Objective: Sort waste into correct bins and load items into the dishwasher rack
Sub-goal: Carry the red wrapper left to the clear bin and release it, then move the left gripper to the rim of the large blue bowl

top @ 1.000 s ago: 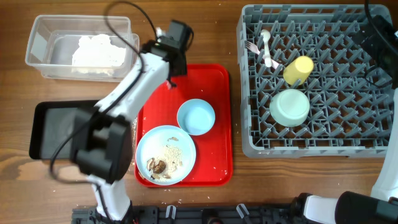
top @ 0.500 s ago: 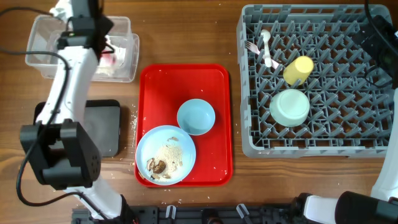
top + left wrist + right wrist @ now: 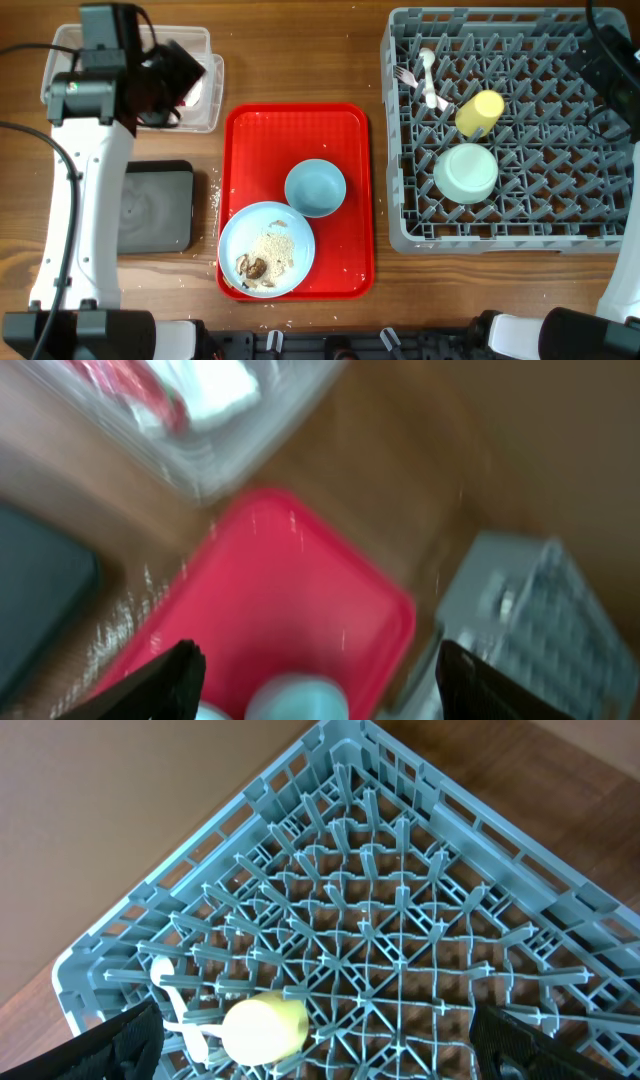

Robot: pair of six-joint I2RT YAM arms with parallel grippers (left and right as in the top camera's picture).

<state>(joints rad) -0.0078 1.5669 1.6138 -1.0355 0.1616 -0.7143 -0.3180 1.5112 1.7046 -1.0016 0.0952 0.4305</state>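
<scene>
Left tool (image 3: pixel 320 682) hangs at the clear tub (image 3: pixel 207 112), jaws spread wide, nothing held; wrapper (image 3: pixel 130 382) and napkin (image 3: pixel 215 382) lie inside. Right tool (image 3: pixel 325 1040) gapes empty over the rack (image 3: pixel 600 215), which holds the yellow cup (image 3: pixel 480 111) and mint bowl (image 3: pixel 466 172). Crumb-covered plate (image 3: pixel 232 240) sits on the red tray (image 3: pixel 350 130).

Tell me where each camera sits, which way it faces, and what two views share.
Overhead: fixed above the table, looking straight down at red tray, dishwasher rack and clear tub; left arm shows at left.
Left wrist: on that arm near the tub, tilted down toward the red tray, blurred; left end effector, fingers apart, at bottom.
Right wrist: above the rack, looking down at the yellow cup; right end effector, fingers apart, in bottom corners.
Shared: overhead and right wrist both show the cup in the rack.
</scene>
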